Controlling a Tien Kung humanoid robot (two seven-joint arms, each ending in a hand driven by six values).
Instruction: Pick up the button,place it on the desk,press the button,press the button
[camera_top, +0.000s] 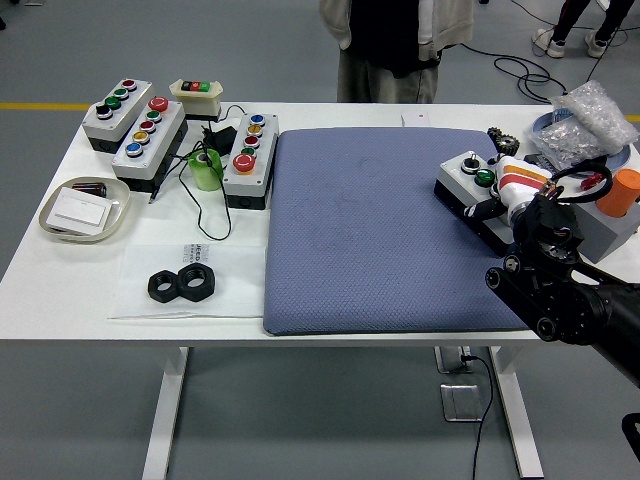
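White-and-orange fingers of the right hand (505, 195) curl onto the grey, black-based plastic button box (470, 190) at the right edge of the blue quilted mat (370, 230) — whether they truly clamp it I cannot tell. Rigid and probably light, with smooth sides, it is best held across its long walls. Black and green caps top it.

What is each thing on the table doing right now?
Right hand: on the button box, grip hidden by the wrist.
Button box: at the blue mat's right edge, under the hand.
Blue mat: flat, bare in the middle.
Three button boxes: lying at far left, untouched.
Black nuts: lying flat, side by side.
Tray: holding a white card.
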